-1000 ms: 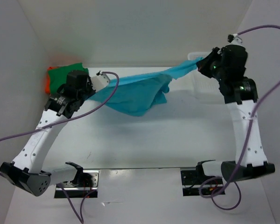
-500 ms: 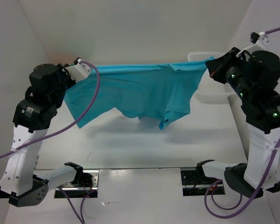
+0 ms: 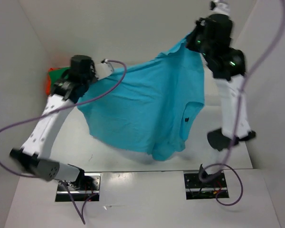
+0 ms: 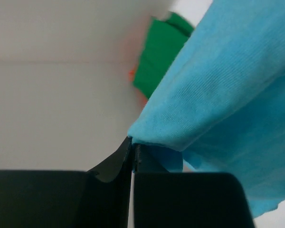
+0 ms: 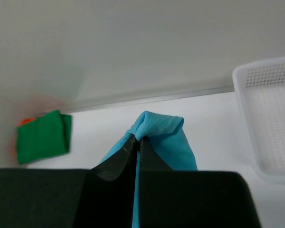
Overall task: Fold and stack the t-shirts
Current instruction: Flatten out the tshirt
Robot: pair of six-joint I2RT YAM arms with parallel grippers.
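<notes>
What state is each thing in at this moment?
turquoise shirt: unfolded, hanging spread between both grippers.
green shirt: folded, lying on the orange shirt.
orange shirt: under the green shirt, mostly hidden.
basket: upright, visible part empty.
left gripper: shut on the turquoise shirt's edge.
right gripper: shut on the turquoise shirt's edge.

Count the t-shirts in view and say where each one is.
3. The turquoise shirt hangs spread in the air, pinched by the left hand and right hand. The green shirt lies folded in the far left corner, on the orange shirt, which only peeks out beneath.
</notes>
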